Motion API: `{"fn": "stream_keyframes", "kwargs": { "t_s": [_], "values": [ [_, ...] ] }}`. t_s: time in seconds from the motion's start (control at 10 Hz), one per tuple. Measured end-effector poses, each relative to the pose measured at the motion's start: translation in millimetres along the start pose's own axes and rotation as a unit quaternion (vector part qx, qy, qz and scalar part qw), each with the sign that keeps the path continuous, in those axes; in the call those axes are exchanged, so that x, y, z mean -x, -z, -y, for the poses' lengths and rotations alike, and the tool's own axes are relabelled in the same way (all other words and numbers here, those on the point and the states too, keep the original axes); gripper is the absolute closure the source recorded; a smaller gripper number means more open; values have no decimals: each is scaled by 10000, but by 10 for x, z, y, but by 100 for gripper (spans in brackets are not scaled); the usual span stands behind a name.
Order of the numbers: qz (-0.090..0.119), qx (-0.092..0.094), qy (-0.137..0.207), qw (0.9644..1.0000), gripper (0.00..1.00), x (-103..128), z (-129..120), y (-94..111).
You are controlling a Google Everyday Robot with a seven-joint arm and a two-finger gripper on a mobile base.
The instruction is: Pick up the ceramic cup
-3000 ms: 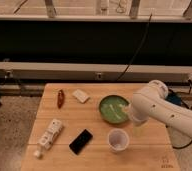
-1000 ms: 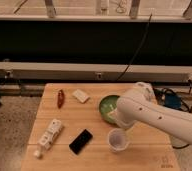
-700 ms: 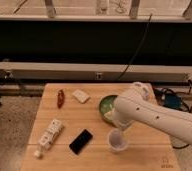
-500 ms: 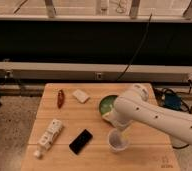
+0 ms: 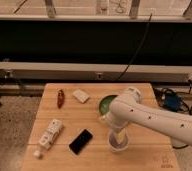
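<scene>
**Arm bent down over cup**

White arm (image 5: pixel 161 119) reaches in from the right edge, bends by the bowl (image 5: pixel 106 104) & angles down toward the counter (image 5: pixel 151 95) front. Gripper (image 5: pixel 117 134) points down right above the cup (image 5: pixel 118 146), at its rim. Cup stands on the counter, just in front of the bowl, w/ phone (image 5: pixel 81 141) to its left. The gripper is wide open and doesn't have hold of the cup
</scene>
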Motion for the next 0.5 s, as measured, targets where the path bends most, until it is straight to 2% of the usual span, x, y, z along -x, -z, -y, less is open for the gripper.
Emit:
{"fn": "stream_keyframes", "kwargs": {
  "t_s": [0.2, 0.5],
  "values": [
    [-10, 55, 47, 10000, 22, 1, 3, -86],
    [-46, 221, 86, 9997, 51, -19, -26, -181]
  ]
}}
